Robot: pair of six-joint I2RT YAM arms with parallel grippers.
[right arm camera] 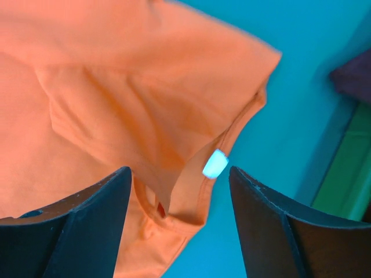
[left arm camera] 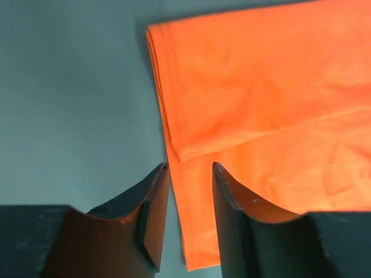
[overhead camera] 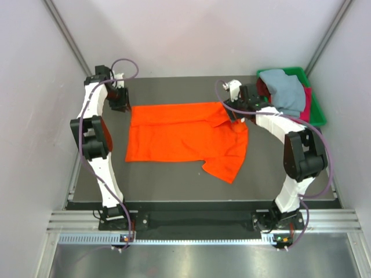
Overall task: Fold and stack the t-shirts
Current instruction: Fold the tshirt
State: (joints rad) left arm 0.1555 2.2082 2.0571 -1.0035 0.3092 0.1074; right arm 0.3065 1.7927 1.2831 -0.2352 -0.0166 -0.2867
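A bright orange t-shirt (overhead camera: 185,139) lies spread on the dark table, folded lengthwise, with one sleeve hanging toward the front right. My left gripper (overhead camera: 120,104) is open at the shirt's far left corner. In the left wrist view the gripper (left arm camera: 190,169) straddles the shirt's hem edge (left arm camera: 197,231). My right gripper (overhead camera: 236,113) is open over the far right end. In the right wrist view it (right arm camera: 181,171) is wide open above the collar and its white label (right arm camera: 215,164). A pale grey-blue shirt (overhead camera: 285,90) lies over a crimson one (overhead camera: 308,95) in the tray.
A green plastic tray (overhead camera: 319,116) stands at the back right corner; its edge shows in the right wrist view (right arm camera: 348,174). Grey walls close in the table on the left, right and back. Both arm bases stand at the near edge.
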